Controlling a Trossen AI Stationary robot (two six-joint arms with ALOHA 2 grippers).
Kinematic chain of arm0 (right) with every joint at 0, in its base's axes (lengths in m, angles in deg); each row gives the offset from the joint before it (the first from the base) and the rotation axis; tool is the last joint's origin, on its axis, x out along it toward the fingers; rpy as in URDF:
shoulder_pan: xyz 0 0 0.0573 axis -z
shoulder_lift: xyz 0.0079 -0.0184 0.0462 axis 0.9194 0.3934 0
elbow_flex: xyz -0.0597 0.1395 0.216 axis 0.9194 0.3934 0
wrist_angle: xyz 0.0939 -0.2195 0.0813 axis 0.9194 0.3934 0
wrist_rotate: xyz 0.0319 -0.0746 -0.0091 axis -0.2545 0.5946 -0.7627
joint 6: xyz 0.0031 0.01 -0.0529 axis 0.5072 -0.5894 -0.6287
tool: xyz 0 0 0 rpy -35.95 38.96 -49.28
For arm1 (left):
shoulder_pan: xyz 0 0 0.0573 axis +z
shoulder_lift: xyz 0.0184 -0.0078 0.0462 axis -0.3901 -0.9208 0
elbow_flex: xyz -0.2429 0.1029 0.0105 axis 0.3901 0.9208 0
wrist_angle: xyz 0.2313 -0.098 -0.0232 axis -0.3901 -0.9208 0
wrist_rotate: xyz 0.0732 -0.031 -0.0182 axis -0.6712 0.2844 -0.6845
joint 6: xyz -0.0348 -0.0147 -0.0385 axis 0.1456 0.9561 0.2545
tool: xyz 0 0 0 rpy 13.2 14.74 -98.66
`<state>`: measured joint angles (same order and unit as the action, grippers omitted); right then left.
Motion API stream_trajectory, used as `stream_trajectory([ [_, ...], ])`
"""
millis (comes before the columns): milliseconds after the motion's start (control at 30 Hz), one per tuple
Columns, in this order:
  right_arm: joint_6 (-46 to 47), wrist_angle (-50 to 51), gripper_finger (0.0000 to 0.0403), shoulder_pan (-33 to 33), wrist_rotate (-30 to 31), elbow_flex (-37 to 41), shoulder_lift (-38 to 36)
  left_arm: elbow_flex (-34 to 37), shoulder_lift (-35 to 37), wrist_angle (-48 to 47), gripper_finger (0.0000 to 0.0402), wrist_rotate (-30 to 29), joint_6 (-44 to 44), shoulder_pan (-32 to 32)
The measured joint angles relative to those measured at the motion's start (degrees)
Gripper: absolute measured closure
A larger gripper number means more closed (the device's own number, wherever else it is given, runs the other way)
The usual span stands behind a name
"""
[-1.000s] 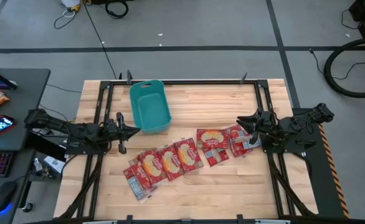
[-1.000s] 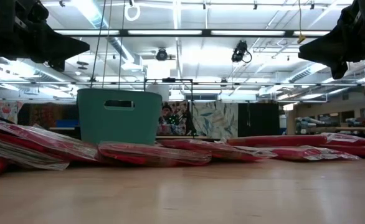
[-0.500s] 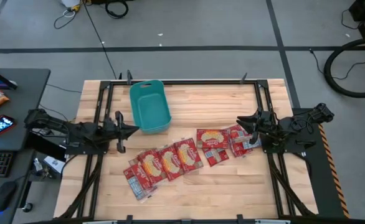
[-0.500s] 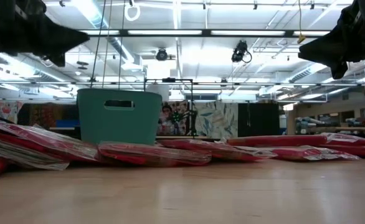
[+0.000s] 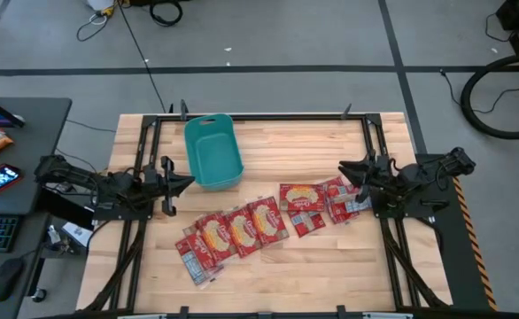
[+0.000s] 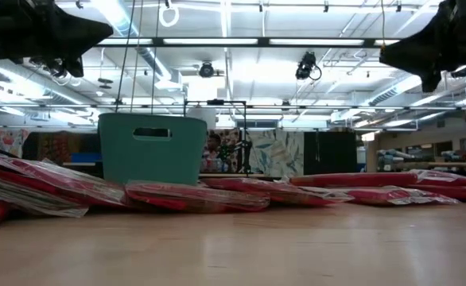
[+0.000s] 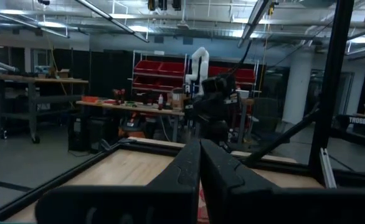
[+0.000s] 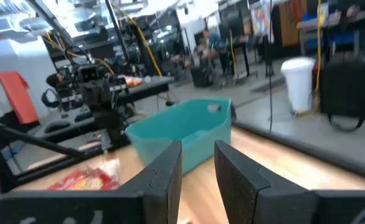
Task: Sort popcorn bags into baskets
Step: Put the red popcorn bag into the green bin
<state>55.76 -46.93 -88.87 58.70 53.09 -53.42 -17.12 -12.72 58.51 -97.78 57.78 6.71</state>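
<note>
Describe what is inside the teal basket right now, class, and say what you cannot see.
The high view shows the teal basket holding nothing: only its bare teal floor. All the popcorn bags lie on the table. In the low view its near wall hides the inside.

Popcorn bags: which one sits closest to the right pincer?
The bag at the far right end of the row, directly beside the right pincer. The other bags trail away toward the table's front left, farther from it.
</note>
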Motion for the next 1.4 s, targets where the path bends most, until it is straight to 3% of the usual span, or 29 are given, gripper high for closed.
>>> stream_trajectory([
  [167, -5.9, -10.74, 0.0303, 1.67, -1.22, 0.0, 0.0, 0.0, 0.0, -0.11, 0.0388, 0.04, 5.22, 0.01],
  [367, -5.94, -18.52, 0.0303, 3.9, -1.88, 0.0, -0.01, 0.0, 0.0, -0.06, 0.0388, 2.82, 8.35, 0.02],
  [500, -2.99, -19.7, 0.0303, 5.62, -8.46, 0.0, 0.25, 0.0, -0.04, 2.59, 0.0388, 7.93, 6.58, 0.0],
  [667, -0.23, -21.91, 0.0303, 7.57, -12.36, 0.0, 4.21, 0.0, -0.04, 5.58, 0.0388, 7.96, 3.63, 0.0],
  [933, 4.99, -22.96, 0.0303, 9.48, -15.87, -0.44, 17.6, 0.0, -1.93, 5.82, 0.0388, 8.07, 2.64, 0.0],
  [1167, 4.95, -21.78, 0.0303, 9.54, -16.39, -8.0, 35.44, 0.0, -8.64, 7.44, 0.0388, 15.61, -1.67, 0.0],
  [1400, 6.75, -6.89, 0.0303, 9.4, -18.52, -20.68, 51.57, 0.0, -13.16, 11.5, 0.0369, 6.26, -2.21, 0.0],
])
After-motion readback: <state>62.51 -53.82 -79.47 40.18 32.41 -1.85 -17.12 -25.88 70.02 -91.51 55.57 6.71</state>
